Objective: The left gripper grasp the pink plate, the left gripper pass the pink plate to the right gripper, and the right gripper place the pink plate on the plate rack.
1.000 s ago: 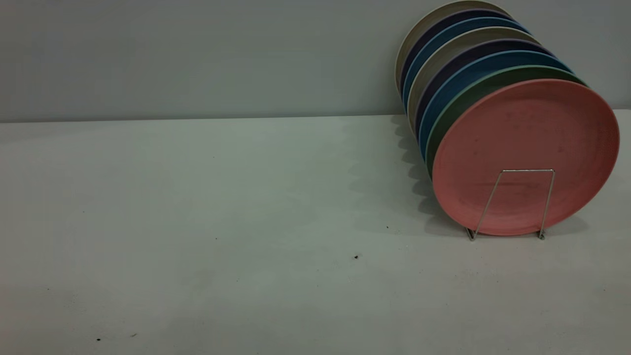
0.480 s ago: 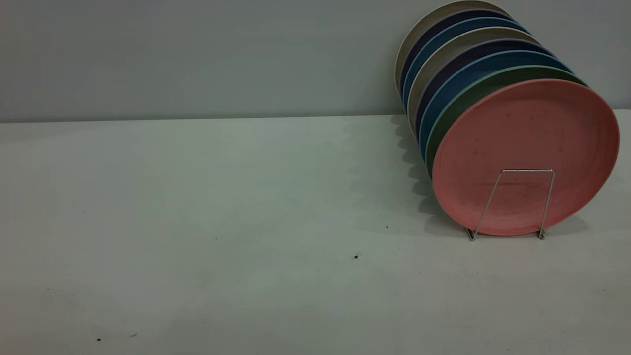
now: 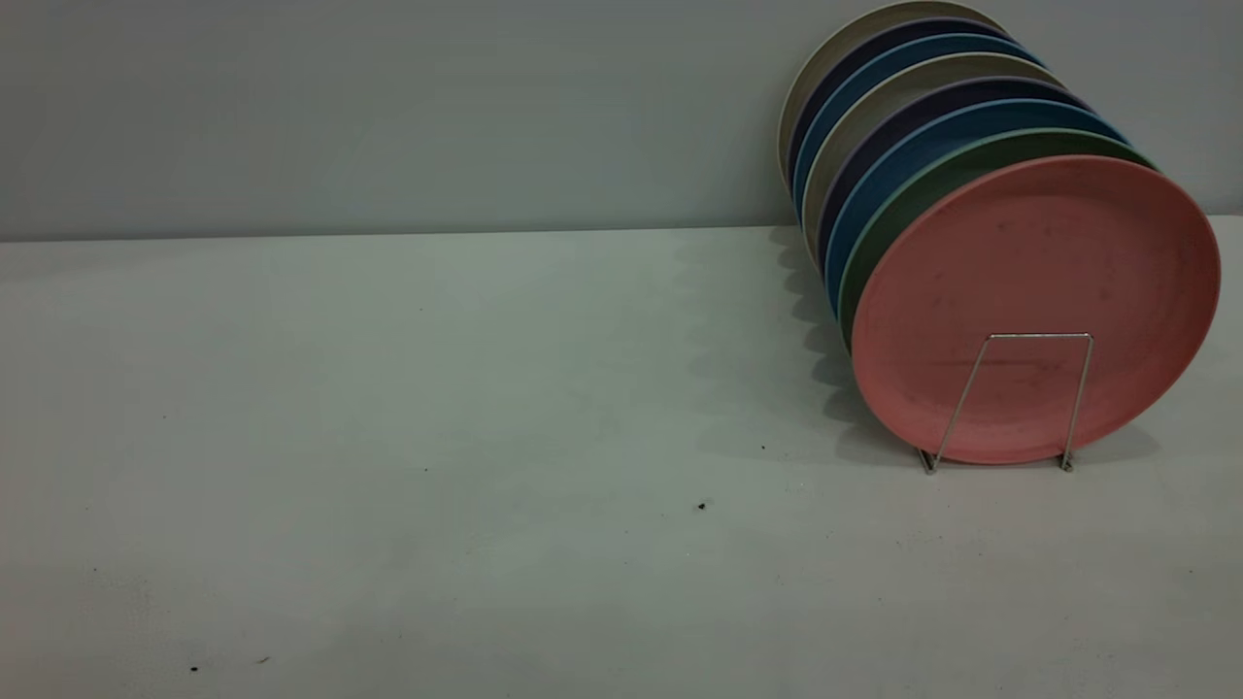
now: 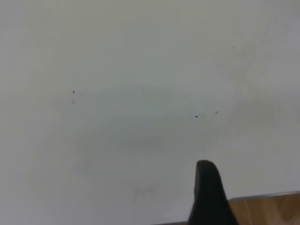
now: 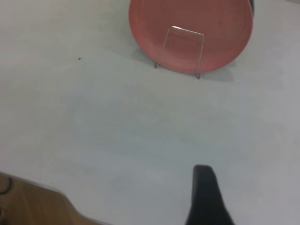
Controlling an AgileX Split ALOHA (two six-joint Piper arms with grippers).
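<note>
Standing upright at the near end of the thin silver wire plate rack, at the table's far right, the round salmon-pink plate looks already placed, in front of the green, blue, purple and beige plates. Nothing appears left to do. Only one black finger each of the left gripper and right gripper shows, well away, holding nothing; their opening cannot be judged. Nothing differs from the earlier frames.

White table, plate rack standing at its right, dark specks
</note>
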